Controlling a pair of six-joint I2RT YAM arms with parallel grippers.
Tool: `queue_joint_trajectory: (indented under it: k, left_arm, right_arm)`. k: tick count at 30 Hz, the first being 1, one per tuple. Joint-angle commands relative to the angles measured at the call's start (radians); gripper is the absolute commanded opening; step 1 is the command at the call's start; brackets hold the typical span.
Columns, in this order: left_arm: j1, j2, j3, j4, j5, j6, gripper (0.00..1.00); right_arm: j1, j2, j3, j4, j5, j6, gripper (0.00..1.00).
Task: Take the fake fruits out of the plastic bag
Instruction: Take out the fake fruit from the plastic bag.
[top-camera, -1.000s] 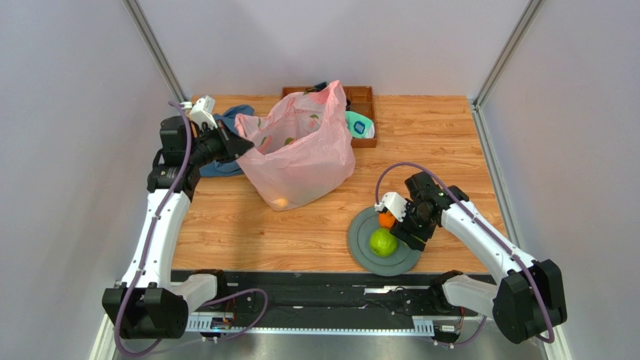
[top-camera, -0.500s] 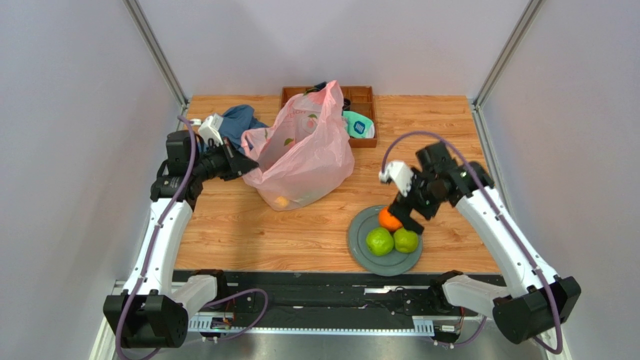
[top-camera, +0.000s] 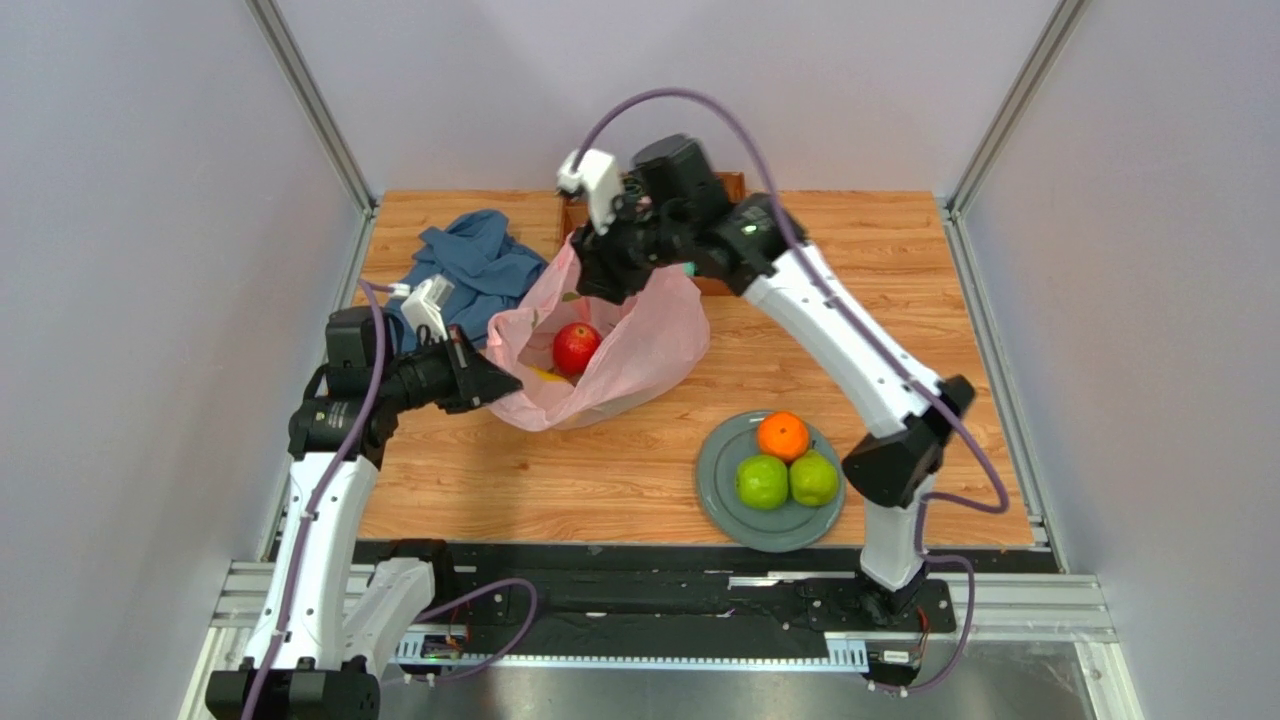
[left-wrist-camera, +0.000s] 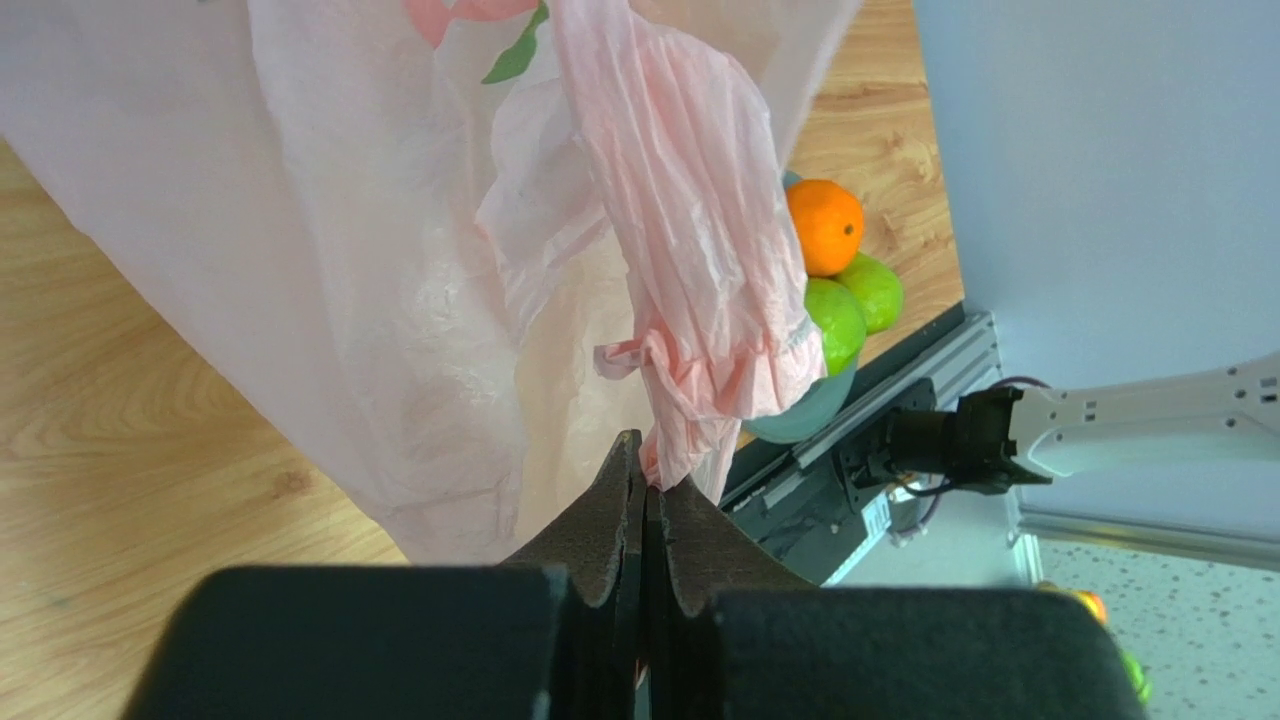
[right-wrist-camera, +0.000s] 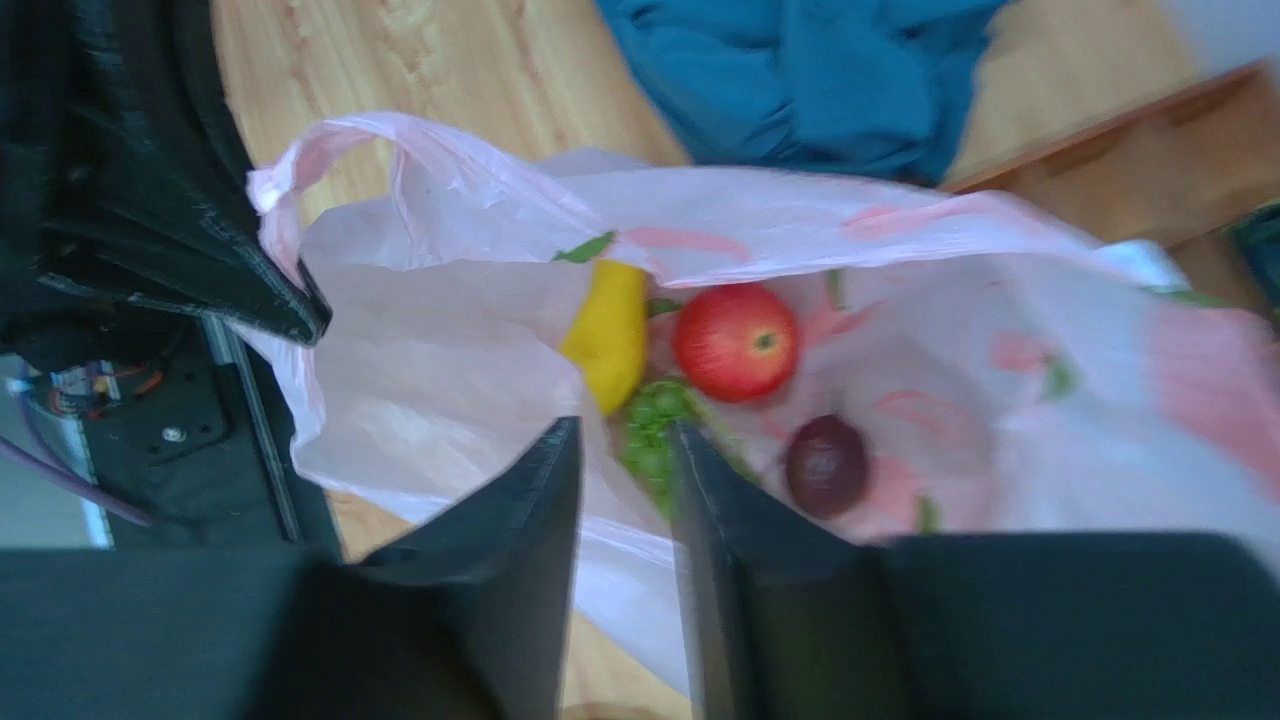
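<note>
The pink plastic bag (top-camera: 639, 338) lies open at mid-table. My left gripper (top-camera: 504, 387) is shut on its near-left handle (left-wrist-camera: 706, 405), pinched at the fingertips (left-wrist-camera: 646, 458). Inside lie a red apple (right-wrist-camera: 735, 342), a yellow lemon (right-wrist-camera: 609, 333), green grapes (right-wrist-camera: 654, 428) and a dark plum (right-wrist-camera: 825, 462). My right gripper (top-camera: 591, 285) hovers over the bag's far rim, looking down into it, open (right-wrist-camera: 624, 435) with nothing between its fingers. An orange (top-camera: 781, 435) and two green fruits (top-camera: 762, 482) (top-camera: 813, 479) sit on the grey plate (top-camera: 724, 503).
A blue cloth (top-camera: 473, 267) is bunched at the back left beside the bag. A wooden tray (right-wrist-camera: 1202, 135) stands behind the bag, mostly hidden by the right arm in the top view. Bare wood lies between bag and plate.
My right arm has left the plate, where a second green fruit now sits, and swung up over the bag. The left gripper pulled the handle nearer, and the bag's mouth now shows the red apple.
</note>
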Motion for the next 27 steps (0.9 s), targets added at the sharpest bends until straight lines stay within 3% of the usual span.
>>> queue_joint_trajectory:
  k: [1, 6, 11, 14, 19, 27]
  left_arm:
    - [0.004, -0.05, 0.103, 0.003, 0.015, 0.064, 0.0]
    - [0.011, -0.092, 0.09, 0.01, 0.003, 0.046, 0.0]
    - [0.018, -0.104, 0.084, 0.036, 0.088, 0.006, 0.0]
    - [0.018, -0.11, 0.105, -0.01, 0.113, 0.014, 0.0]
    - [0.018, -0.13, 0.111, -0.028, 0.101, 0.031, 0.0]
    - [0.02, -0.14, 0.123, -0.001, 0.076, 0.028, 0.0]
  right_arm:
    - [0.046, 0.097, 0.007, 0.031, 0.079, 0.072, 0.24]
    - [0.088, 0.129, -0.102, -0.003, 0.051, 0.048, 0.3]
    - [0.121, 0.183, -0.189, 0.035, 0.132, 0.124, 0.6]
    - [0.147, 0.23, -0.195, 0.064, 0.16, 0.124, 0.72]
    - [0.197, 0.331, -0.18, 0.055, 0.169, 0.034, 0.79]
    - [0.223, 0.405, -0.157, 0.057, 0.104, 0.051, 0.93]
